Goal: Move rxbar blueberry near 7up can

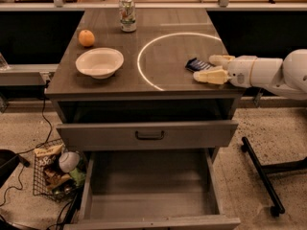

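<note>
The rxbar blueberry point(197, 64) is a small dark navy bar lying flat on the right side of the table top. My gripper point(211, 67) reaches in from the right, open, with one finger behind the bar and one point(209, 76) in front of it, so the bar's right end lies between them. The 7up can point(127, 14) stands upright at the back of the table, far to the left of the bar.
An orange point(86, 38) and a white bowl point(99, 62) sit on the left of the table point(158, 87). A bright ring of light point(144, 56) lies across the middle. The bottom drawer point(148, 195) is pulled out; a wire basket point(55, 174) stands on the floor at left.
</note>
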Robot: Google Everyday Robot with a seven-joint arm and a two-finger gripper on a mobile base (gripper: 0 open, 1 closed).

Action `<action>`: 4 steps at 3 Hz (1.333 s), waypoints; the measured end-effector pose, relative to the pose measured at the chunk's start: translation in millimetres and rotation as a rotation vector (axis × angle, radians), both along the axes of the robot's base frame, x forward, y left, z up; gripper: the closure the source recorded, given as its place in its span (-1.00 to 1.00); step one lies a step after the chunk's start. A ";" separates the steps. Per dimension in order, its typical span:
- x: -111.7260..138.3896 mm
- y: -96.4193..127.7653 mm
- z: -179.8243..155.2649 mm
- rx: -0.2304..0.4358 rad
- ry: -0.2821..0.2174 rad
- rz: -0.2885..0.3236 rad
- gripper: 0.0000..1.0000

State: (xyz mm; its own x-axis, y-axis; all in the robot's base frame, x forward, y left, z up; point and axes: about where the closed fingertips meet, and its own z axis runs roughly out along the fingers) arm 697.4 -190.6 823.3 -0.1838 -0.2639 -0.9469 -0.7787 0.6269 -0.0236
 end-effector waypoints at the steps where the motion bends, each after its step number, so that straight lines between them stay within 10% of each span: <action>1: 0.0 0.2 4.9 0.000 0.000 0.000 0.86; 4: 0.1 0.3 5.6 0.000 0.000 0.000 1.00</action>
